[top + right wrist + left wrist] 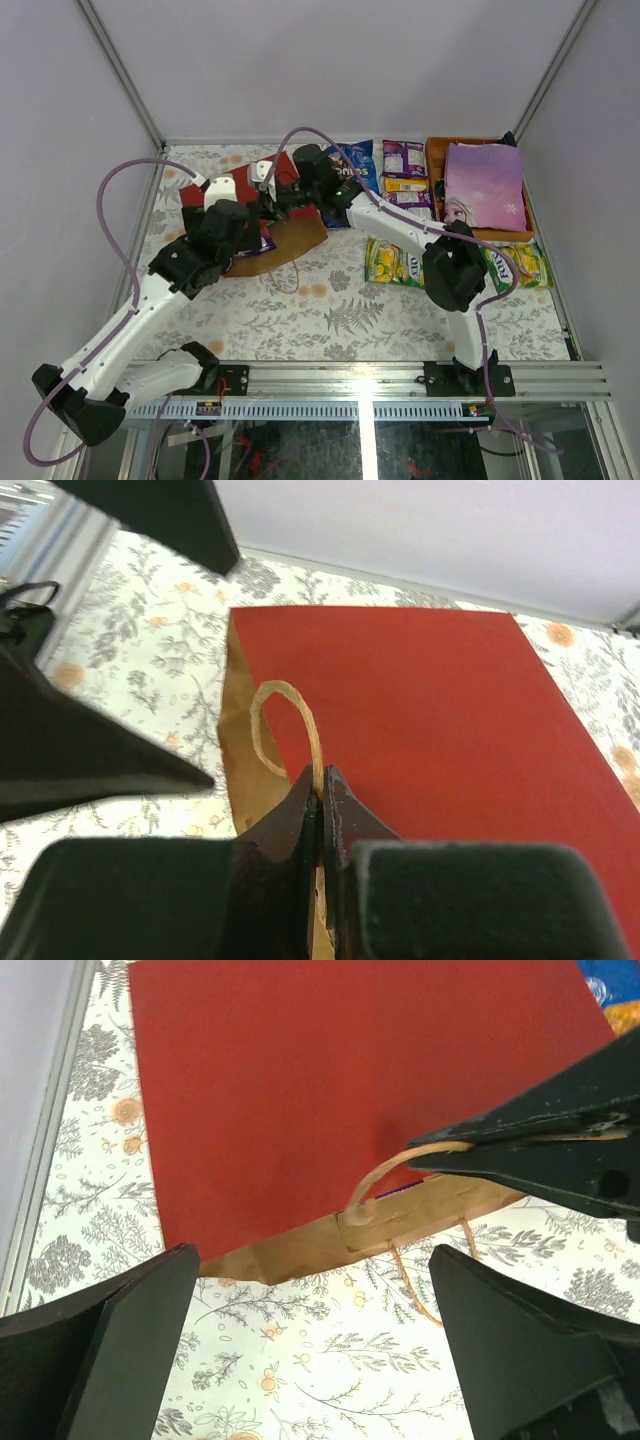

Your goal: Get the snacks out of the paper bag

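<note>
The paper bag point(232, 190) lies flat at the far left of the table point(330, 315), red face up, its brown mouth turned toward my arms. On my feed the right gripper point(320, 798) is pinched tight on one tan cord handle point(285, 720), holding that loop up off the bag's lip. The left gripper point(315, 1360) hangs just in front of the mouth, fingers spread wide with nothing between them.

The table top is pale, printed with grey ferns and orange blossoms. Plain white walls point(330, 70) close it in on three sides, and a metal rail point(400, 380) runs along the near edge. Right of the paper bag I can see the blue Doritos bag point(352, 165), a purple packet point(403, 157) and yellow-green packs point(392, 263) out on the surface. An orange tray point(436, 165) in the far right corner holds a lilac princess-print item point(485, 180).
</note>
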